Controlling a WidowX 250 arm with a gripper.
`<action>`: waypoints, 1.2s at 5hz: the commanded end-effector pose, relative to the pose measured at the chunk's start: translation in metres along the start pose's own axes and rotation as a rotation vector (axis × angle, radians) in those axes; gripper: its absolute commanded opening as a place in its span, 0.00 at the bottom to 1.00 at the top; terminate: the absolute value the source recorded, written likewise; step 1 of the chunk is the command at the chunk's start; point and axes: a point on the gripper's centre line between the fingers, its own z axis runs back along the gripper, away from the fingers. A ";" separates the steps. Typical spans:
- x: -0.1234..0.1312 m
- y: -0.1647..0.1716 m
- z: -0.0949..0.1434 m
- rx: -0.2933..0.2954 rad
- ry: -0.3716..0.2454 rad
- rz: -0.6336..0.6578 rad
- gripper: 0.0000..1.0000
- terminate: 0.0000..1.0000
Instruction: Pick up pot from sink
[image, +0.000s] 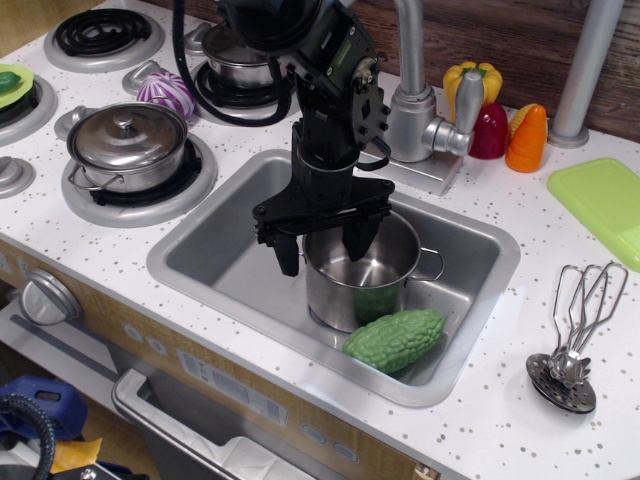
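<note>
Toy kitchen, white speckled worktop (500, 400) with a wood-panel wall behind and burners at left. The sink (215, 255) is set into the worktop; the pot (365, 280) stands upright in its middle, no lid, one wire handle showing on its right side. Nothing solid is visible inside the pot, only a green reflection. A green bumpy gourd toy (397, 339) lies in the sink just in front of the pot, touching or nearly touching it.

The tool (322, 248) is spread open, one finger outside the pot's left wall, the other over or just inside the rim; it looks lined up to pinch the near-left wall, though it is not closed on it yet. Coming from above probably keeps clear of the faucet (425, 110).

The lidded steel pot (128, 145) sits on the left burner, a purple onion toy (166, 94) behind it. The whisk (582, 305) and a green cutting board (605, 205) are at right.
</note>
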 end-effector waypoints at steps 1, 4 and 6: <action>0.000 0.000 0.000 0.000 0.000 0.000 1.00 0.00; 0.007 -0.011 -0.022 -0.068 0.024 0.026 1.00 0.00; 0.005 -0.008 -0.043 -0.119 0.034 0.064 0.00 0.00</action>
